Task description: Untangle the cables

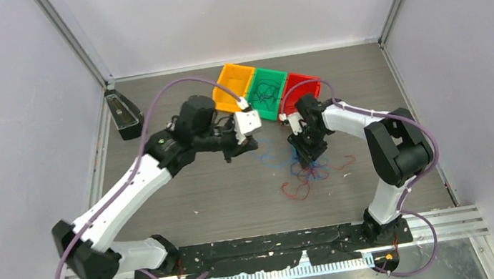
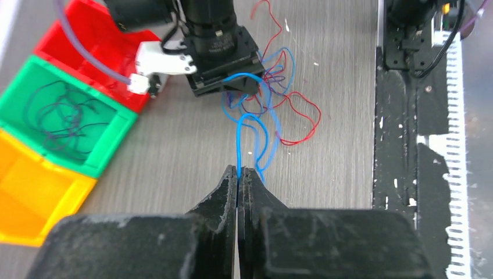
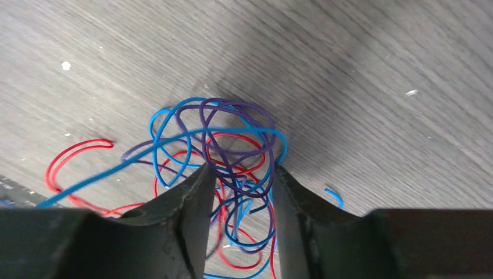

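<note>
Centre of the top view, the cables (image 1: 311, 169) sit knotted on the counter (image 1: 223, 200), just below the red bin (image 1: 305, 83). My left jaws are clenched on a blue cable (image 2: 238, 148) that runs up-frame into the tangle. My right jaws stand apart, straddling red, blue and purple loops, gripping nothing.

Two robot arms stand side by side, the left arm (image 1: 128, 191) and the right arm (image 1: 346, 119), each built of smooth white links joined by bulky black joints. A thin mauve hose (image 1: 187, 79) loops loosely along each arm. The fingers (image 2: 218, 200) are matte black, wedge-shaped and scuffed with pale wear.
</note>
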`<state>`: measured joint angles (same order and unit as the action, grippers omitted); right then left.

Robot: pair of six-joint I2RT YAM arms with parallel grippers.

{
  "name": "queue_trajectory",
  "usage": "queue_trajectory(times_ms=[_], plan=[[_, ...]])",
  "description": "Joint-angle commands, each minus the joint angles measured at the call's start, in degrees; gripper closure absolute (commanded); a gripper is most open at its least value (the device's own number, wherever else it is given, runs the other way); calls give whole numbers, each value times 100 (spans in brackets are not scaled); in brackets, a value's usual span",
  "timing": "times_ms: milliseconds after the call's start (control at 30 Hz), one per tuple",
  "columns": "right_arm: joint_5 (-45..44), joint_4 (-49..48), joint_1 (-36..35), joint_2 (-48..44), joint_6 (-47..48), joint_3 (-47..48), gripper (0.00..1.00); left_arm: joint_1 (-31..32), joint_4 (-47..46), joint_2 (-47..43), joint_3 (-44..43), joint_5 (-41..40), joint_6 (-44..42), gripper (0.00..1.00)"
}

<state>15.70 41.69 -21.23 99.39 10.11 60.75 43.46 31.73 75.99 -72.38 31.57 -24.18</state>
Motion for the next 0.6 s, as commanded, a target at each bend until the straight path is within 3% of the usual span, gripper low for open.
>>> queue_trajectory(times_ms=[0,100,267,567], plan=[[-931,-125,-154,391,442,175,59,-315,541,-947,-252,12,408,100],[-1038,-102,-153,412,477,202,65,-688,498,-1462,-581,16,573,100],[-1071,-75,-153,420,509,179,66,-1510,493,-1728,-1498,234,867,100],[-398,5,-153,162,401,178,41,-2188,378,-1642,-2288,177,1126,100]])
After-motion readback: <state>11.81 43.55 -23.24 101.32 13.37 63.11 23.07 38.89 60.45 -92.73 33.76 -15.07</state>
